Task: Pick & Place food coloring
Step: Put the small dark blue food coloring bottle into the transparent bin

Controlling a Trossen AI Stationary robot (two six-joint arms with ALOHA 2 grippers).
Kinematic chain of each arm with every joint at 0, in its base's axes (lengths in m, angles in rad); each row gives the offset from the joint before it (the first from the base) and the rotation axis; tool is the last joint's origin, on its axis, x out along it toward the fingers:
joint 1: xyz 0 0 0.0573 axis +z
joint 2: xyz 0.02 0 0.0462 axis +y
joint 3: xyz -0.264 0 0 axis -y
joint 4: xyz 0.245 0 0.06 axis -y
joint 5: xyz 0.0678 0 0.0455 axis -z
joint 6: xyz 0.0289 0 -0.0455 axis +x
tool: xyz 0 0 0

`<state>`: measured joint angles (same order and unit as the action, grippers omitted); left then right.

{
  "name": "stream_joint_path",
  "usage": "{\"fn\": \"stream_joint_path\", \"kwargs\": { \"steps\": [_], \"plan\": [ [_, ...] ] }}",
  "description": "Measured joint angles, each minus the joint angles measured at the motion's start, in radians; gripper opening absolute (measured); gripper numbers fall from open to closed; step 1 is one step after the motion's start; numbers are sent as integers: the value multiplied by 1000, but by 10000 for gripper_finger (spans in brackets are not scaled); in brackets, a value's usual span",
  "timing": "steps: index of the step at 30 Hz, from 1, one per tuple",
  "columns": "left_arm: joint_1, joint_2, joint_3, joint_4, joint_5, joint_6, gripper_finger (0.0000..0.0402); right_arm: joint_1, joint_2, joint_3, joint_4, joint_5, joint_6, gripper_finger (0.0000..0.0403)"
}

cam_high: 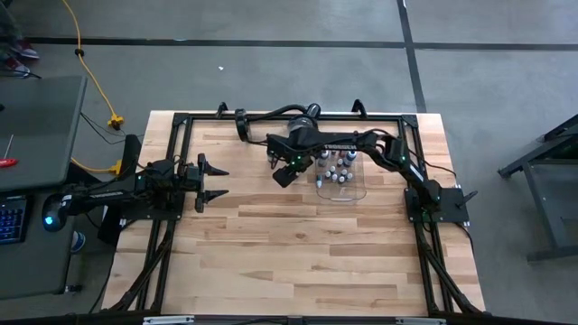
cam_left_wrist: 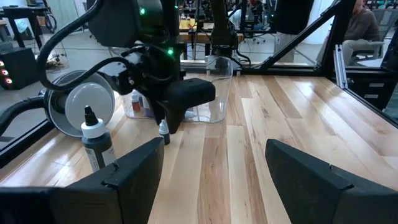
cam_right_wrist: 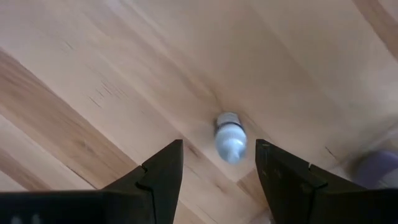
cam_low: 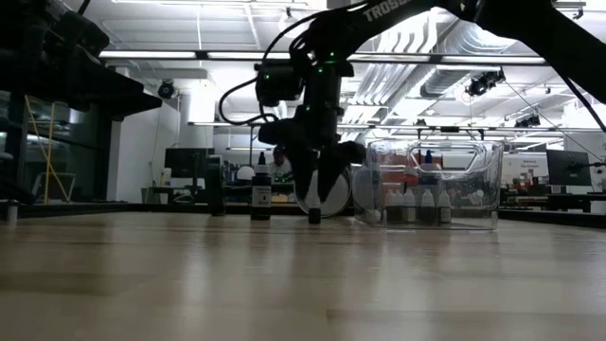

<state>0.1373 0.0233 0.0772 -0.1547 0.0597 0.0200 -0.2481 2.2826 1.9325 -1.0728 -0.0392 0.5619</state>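
Observation:
One small food coloring bottle (cam_right_wrist: 230,140) with a white cap stands upright on the wood table, left of the clear tray (cam_high: 357,191). My right gripper (cam_right_wrist: 219,155) hangs over it, pointing down and open. One finger stands on either side of the cap with a gap showing on both sides. The same bottle (cam_left_wrist: 163,132) shows on its base just under the fingers in the left wrist view. Several more food coloring bottles (cam_high: 339,167) stand inside the tray. My left gripper (cam_high: 219,183) waits open at the table's left.
A taller dark bottle (cam_left_wrist: 96,143) with a white collar and black tip stands on the table to the left of the right gripper. A round silver lamp head (cam_left_wrist: 81,106) on a black gooseneck sits behind it. A black frame runs along the table's edges.

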Motion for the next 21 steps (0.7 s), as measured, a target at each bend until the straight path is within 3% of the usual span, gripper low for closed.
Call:
{"fn": "stream_joint_path", "kwargs": {
  "steps": [12,21],
  "plan": [
    [0,0,0,0,0,0,278,-2,4,0,-3,26,-7,185],
    [0,0,0,0,0,0,278,-2,4,0,-6,35,-40,127]
  ]
}}
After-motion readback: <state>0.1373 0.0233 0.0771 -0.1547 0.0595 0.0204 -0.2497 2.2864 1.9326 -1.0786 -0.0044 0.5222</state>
